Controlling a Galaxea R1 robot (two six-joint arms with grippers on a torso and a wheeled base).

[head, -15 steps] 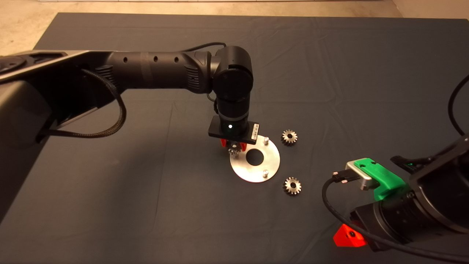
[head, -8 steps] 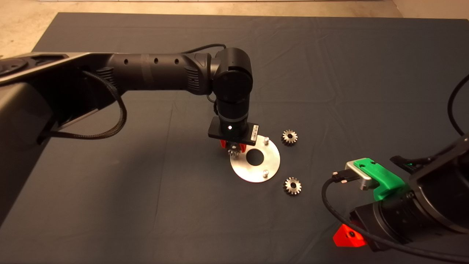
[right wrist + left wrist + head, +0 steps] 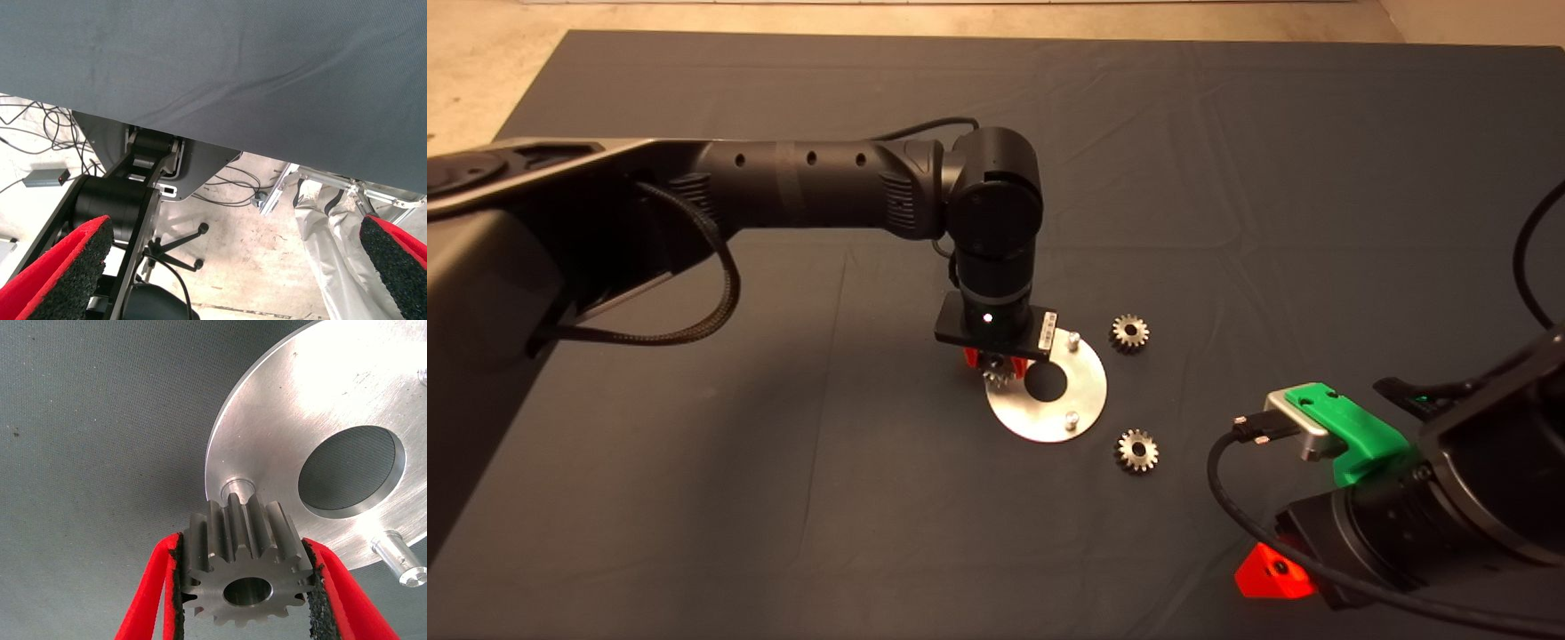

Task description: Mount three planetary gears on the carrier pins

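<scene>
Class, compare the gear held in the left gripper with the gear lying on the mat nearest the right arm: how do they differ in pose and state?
The held gear is clamped between the left gripper's red fingers, above the carrier disc; the near gear lies loose on the mat, untouched. The held gear hovers beside a pin; the near gear sits off the disc. Both are toothed, silvery, with round centre holes.

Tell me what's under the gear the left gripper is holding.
In the left wrist view, the held gear, clamped by the left gripper, sits over the disc edge, just above one carrier pin. Only the pin's base shows; its top is hidden by the gear.
</scene>
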